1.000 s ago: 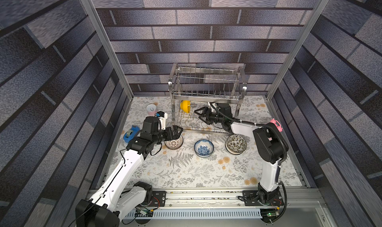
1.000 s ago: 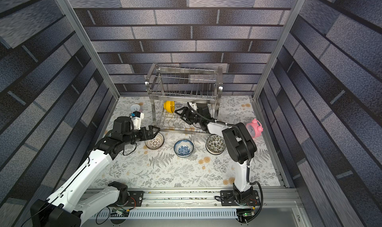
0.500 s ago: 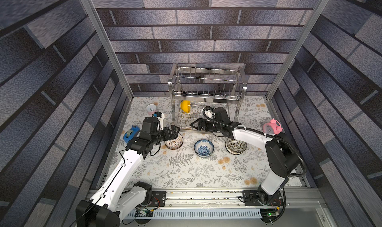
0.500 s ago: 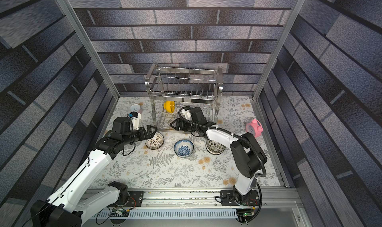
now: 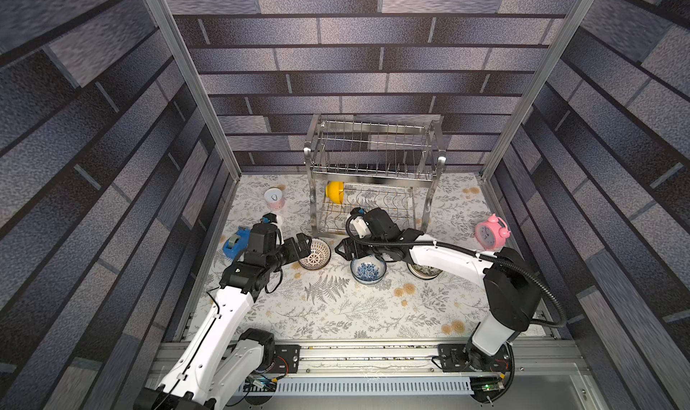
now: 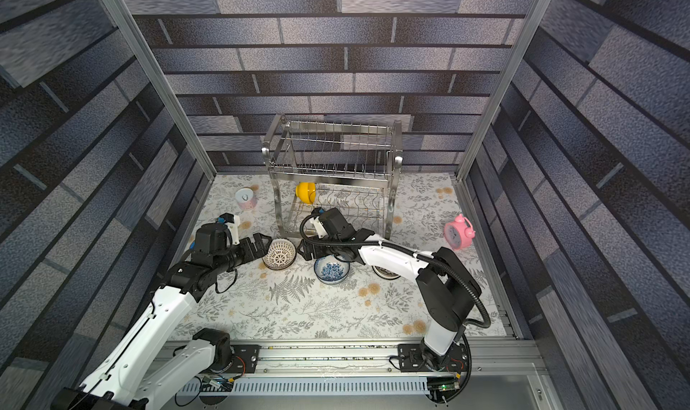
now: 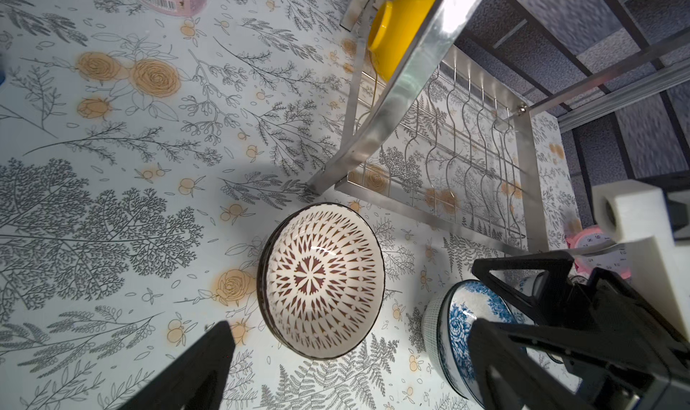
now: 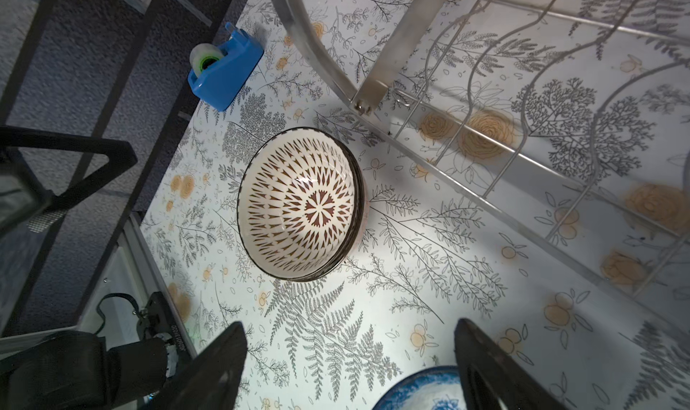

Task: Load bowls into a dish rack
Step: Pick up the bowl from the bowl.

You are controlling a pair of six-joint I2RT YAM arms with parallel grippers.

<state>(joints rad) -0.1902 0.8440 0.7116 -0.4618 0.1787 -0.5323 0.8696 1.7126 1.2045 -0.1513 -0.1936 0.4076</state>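
- Right wrist view, nearest: blue-and-white bowl (image 8: 418, 389) mouth up on the table (image 8: 373, 277), right of centre; round, so no long axis, only an upright one through the foot.
- Just above its far-left rim: right gripper (image 8: 350, 324), fingers spread wide, pinching nothing; judged to be poised for dropping over a rim.
- Further right, half hidden under the right arm: dark bowl (image 5: 425, 274), also mouth up.
- Slightly farther, left of centre: brown-patterned bowl (image 7: 321, 281), mouth up; doubled rim line, perhaps nested in another, cannot tell.
- Well above it, to the left: left gripper (image 5: 305, 244), fingers spread, holding nothing; clear of the rim; seemingly drawing away toward the near left.
- Far, centre: dish rack (image 5: 373, 179), long axis running left to right.
- At the left end of its lower tier: yellow bowl (image 5: 333, 192), on edge, propped upright by the divider wires for draining; foot toward the left, mouth apparently toward the right, axis lying along the rack.
- Other slots bare, so loading judged barely begun.
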